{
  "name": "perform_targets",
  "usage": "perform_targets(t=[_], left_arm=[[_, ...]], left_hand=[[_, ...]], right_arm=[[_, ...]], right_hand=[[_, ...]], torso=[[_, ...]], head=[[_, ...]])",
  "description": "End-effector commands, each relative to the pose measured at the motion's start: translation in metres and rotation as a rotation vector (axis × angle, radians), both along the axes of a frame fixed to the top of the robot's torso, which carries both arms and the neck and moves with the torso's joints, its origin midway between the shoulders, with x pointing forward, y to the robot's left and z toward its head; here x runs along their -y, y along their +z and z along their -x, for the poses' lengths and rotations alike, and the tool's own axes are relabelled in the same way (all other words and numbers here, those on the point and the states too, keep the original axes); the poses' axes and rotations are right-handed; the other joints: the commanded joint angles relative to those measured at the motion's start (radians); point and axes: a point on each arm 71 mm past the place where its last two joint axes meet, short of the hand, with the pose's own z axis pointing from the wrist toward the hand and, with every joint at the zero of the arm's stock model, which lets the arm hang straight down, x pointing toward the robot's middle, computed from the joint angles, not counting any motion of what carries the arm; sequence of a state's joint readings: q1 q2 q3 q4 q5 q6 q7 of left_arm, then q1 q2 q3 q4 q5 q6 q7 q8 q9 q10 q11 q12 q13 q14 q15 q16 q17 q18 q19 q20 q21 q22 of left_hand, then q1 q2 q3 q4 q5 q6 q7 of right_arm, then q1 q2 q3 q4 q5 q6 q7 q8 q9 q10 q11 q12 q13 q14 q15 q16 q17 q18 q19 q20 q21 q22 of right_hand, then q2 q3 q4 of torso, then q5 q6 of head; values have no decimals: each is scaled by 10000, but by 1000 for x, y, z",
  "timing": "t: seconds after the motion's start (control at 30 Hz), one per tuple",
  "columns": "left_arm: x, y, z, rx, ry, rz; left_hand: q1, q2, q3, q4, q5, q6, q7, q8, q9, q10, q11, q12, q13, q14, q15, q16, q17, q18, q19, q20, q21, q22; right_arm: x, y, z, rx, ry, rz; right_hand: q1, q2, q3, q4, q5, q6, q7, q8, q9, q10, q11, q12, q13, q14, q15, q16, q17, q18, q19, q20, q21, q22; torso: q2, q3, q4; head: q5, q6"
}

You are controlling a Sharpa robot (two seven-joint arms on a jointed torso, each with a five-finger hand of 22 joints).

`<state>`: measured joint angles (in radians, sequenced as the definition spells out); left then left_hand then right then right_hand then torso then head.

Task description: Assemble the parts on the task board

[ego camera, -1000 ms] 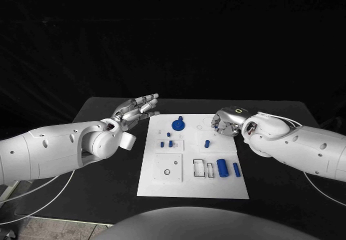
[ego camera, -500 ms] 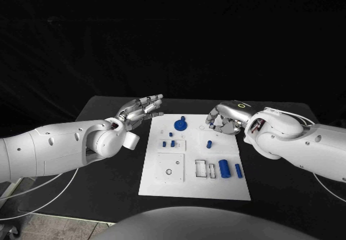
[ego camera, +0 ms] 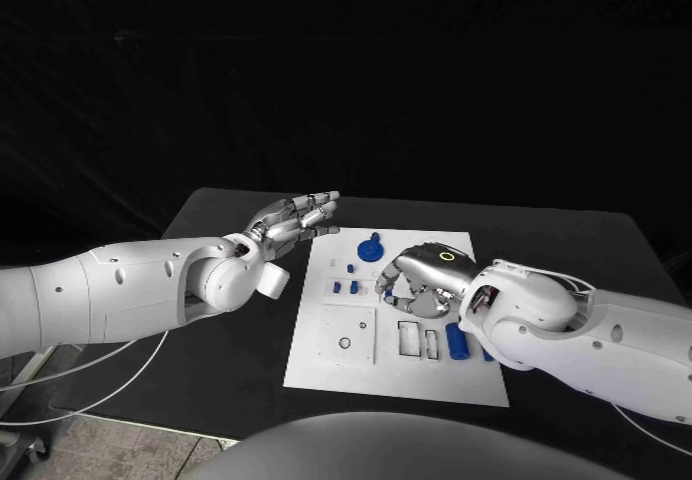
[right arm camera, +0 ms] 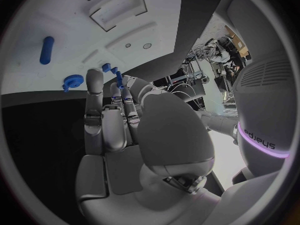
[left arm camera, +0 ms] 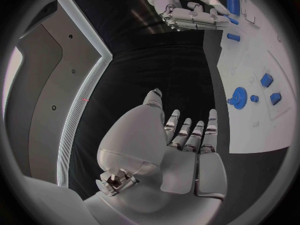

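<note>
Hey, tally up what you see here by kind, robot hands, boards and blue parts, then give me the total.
Hands: 2 (left hand, right hand)
Task board: 1
Blue parts: 7, counted in the left wrist view
Total: 10

the right hand (ego camera: 418, 275) covers part of the board (ego camera: 392, 370), hiding any parts beneath it; whether its curled fingers (right arm camera: 103, 120) hold something is perhaps too hidden to tell
</note>
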<state>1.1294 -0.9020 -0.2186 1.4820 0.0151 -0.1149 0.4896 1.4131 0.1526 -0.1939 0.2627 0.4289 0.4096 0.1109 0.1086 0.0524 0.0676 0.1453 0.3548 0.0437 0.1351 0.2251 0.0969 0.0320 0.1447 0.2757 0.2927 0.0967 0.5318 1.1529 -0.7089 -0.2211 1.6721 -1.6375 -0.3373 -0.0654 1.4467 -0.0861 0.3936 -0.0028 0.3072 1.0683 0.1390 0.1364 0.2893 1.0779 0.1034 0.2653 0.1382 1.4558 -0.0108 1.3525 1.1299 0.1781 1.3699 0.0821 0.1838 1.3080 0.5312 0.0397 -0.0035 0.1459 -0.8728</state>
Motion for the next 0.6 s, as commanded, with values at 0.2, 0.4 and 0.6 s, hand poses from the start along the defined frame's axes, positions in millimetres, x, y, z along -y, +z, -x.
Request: perform_targets(t=[0.2, 0.4, 0.6], left_arm=[[4, 0, 1, 1, -330, 153], [6, -1, 1, -44, -410, 181], [6, -1, 1, -95, -435, 171]], left_hand=[[132, 68, -5, -66, 83, 91, 56, 92, 19, 65, 67, 120, 21, 42, 10, 82, 9, -134, 70, 0, 62, -4], [174, 132, 12, -78, 156, 182, 121, 145, 32, 96, 86, 205, 31, 77, 20, 125, 17, -152, 104, -1, 68, -23], [194, 164, 17, -82, 196, 248, 167, 183, 42, 113, 89, 242, 35, 105, 24, 157, 23, -162, 123, -2, 71, -38]], right_arm=[[-20, -24, 3, 434, 289, 229], [-32, -37, 5, 347, 352, 86], [-38, -44, 4, 292, 362, 105]], right_hand=[[72, -55, -11, -81, 63, 21, -35, -49, -18, 448, -334, 0, 3, -1, -35, 9, 21, 10, -33, -33, 56, 149], [94, -63, -9, -104, 83, 43, -40, -61, -29, 512, -347, 8, 0, 9, -46, 16, 35, 12, -32, -42, 71, 176], [98, -66, -10, -110, 88, 47, -42, -65, -33, 531, -351, 10, 0, 9, -50, 14, 30, 12, -32, -44, 75, 183]], torso=[[-1, -9, -10], [1, 6, -9], [-3, 7, -17]], head=[[96, 2], [165, 2], [179, 2]])
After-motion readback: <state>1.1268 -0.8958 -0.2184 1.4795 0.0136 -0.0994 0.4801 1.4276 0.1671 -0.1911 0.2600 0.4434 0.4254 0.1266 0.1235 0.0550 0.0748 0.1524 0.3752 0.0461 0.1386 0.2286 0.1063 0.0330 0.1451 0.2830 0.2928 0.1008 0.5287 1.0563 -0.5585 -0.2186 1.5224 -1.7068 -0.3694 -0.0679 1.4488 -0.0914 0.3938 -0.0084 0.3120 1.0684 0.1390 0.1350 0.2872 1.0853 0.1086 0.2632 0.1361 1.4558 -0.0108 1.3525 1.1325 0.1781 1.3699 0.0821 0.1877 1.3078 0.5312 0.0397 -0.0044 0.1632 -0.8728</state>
